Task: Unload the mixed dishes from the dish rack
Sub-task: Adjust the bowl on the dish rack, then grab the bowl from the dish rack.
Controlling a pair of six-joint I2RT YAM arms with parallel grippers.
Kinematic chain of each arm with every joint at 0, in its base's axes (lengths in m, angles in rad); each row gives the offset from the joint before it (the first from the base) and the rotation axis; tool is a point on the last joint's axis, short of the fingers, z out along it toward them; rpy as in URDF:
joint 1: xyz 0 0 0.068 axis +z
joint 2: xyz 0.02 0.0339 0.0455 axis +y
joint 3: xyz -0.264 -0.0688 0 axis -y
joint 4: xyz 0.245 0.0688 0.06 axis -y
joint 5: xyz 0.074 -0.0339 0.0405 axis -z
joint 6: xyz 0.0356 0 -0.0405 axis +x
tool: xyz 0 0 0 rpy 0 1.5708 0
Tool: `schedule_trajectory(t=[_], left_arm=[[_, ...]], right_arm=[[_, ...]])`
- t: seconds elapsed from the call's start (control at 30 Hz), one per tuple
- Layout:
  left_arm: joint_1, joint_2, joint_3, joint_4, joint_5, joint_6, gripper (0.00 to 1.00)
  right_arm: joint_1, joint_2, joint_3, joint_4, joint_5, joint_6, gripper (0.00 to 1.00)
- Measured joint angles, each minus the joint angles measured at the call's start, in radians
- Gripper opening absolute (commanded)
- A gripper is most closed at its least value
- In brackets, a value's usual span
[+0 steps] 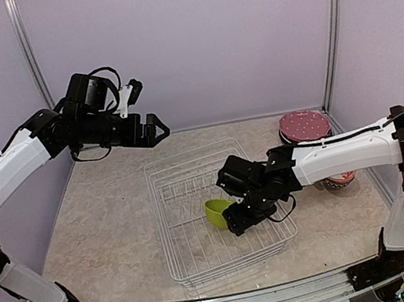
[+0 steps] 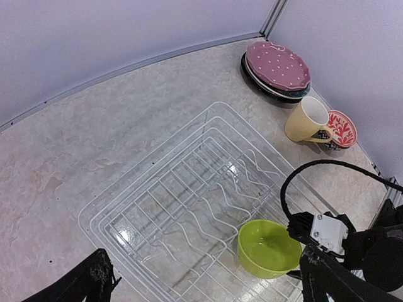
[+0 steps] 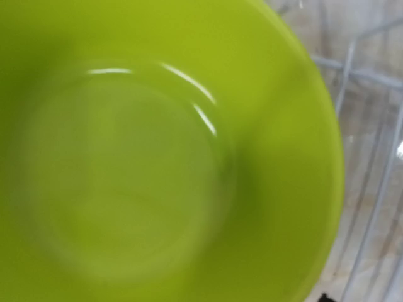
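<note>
The lime green bowl [image 1: 217, 212] sits tilted near the middle of the white wire dish rack [image 1: 182, 172]. My right gripper [image 1: 237, 215] holds it at its right rim. In the left wrist view the bowl [image 2: 269, 248] is the only dish in the rack [image 2: 157, 207]. The bowl [image 3: 157, 151] fills the right wrist view and hides the fingers there. My left gripper [image 1: 156, 128] is open and empty, raised above the rack's left side. Its camera sees the rack from above.
A stack of plates topped by the pink dotted plate [image 1: 304, 126] [image 2: 278, 65] lies at the back right corner. The pale yellow mug [image 2: 306, 119] and the red-white bowl [image 2: 340, 129] [image 1: 339, 181] stand right of the rack, by the right wall.
</note>
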Motion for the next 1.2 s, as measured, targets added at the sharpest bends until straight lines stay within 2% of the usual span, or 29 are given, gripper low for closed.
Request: schedule_trajectory(t=[0.37, 0.63, 0.83, 1.03, 1.2], left_arm=[[0.0, 0.0, 0.0, 0.0, 0.006, 0.0, 0.99], [0.0, 0.0, 0.0, 0.0, 0.006, 0.0, 0.99], [0.0, 0.0, 0.0, 0.0, 0.006, 0.0, 0.99], [0.0, 0.0, 0.0, 0.0, 0.006, 0.0, 0.99], [0.0, 0.0, 0.0, 0.0, 0.006, 0.0, 0.99]], right_arm=[[0.026, -0.05, 0.028, 0.008, 0.055, 0.049, 0.84], [0.004, -0.047, 0.03, 0.032, 0.135, 0.099, 0.81], [-0.04, 0.03, 0.037, 0.029, 0.183, 0.103, 0.68], [-0.047, 0.108, 0.063, 0.03, 0.184, 0.079, 0.39], [-0.047, 0.126, 0.082, 0.042, 0.171, 0.068, 0.29]])
